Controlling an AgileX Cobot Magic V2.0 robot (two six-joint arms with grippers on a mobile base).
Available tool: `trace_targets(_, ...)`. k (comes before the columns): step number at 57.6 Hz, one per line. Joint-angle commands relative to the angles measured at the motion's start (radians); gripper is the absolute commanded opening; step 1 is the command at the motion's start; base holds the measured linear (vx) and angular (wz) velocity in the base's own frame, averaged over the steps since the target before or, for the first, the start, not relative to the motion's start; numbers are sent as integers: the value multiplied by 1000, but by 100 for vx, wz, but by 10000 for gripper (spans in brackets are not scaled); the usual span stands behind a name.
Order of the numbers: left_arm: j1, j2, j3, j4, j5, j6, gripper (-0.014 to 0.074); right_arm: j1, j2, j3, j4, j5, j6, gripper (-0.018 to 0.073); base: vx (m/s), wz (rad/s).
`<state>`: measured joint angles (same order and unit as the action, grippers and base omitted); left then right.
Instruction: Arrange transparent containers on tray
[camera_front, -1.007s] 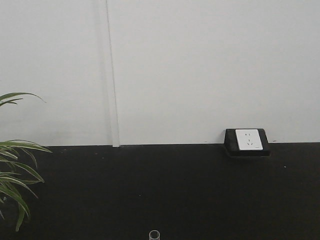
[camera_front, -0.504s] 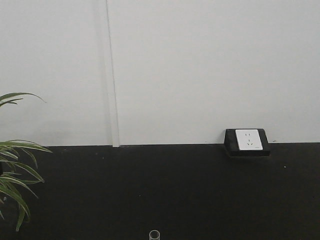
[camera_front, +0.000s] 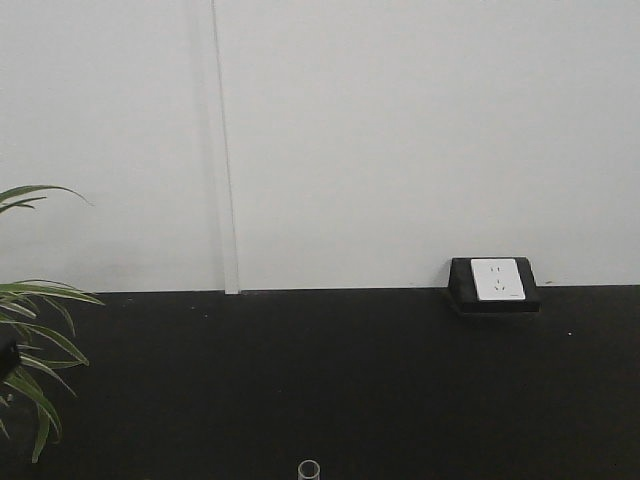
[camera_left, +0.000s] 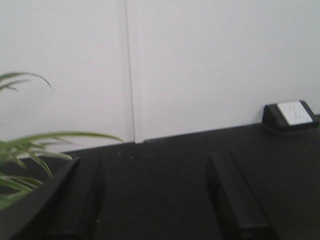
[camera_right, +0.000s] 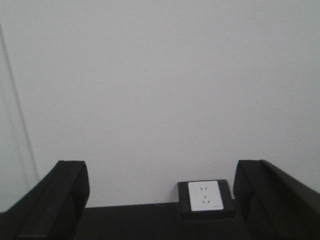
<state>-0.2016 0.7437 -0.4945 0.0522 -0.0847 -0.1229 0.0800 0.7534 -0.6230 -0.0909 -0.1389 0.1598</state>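
Note:
Only the round rim of one transparent container (camera_front: 309, 468) shows, at the bottom edge of the front view. The other containers and the yellow tray are out of view. In the left wrist view my left gripper (camera_left: 155, 200) is open over the black tabletop (camera_left: 165, 165), with nothing between its two black fingers (camera_left: 80, 200). In the right wrist view my right gripper (camera_right: 160, 200) is also open and empty, raised and facing the white wall, with its fingers (camera_right: 55, 200) far apart.
A white socket in a black housing (camera_front: 494, 283) sits at the back right of the black table (camera_front: 330, 380), against the white wall. Green plant leaves (camera_front: 30, 350) hang at the left edge. A small dark shape (camera_front: 5, 355) shows among the leaves.
A small dark shape has come in at the left edge of the front view, among the plant leaves. Nothing else has moved.

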Motion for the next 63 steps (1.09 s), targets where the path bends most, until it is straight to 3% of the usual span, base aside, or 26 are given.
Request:
trace_targets(1, -34, -4, 77, 34, -137, -12, 514, 70, 5, 55, -61, -144, -6, 574, 0, 0)
trace_targets(15, -124, 5, 287, 155, -394, -20, 471, 242, 6, 240, -137, -344, -5, 519, 0, 0)
trace_targets(29, -146, 161, 306, 281, -591, -41, 470, 269, 8, 255, -150, -354, -6, 519, 0, 0)
trace_targets(45, -145, 413, 259, 233, -782, 10, 470, 269, 8, 255, -150, -352, -10, 519, 0, 0)
trace_targets(55, -145, 526, 220, 175, -805, 22, 470, 269, 8, 255, -150, -352, -10, 519, 0, 0)
trace_targets(63, -145, 598, 221, 177, -826, 22, 470, 269, 8, 255, -150, -352, -10, 519, 0, 0)
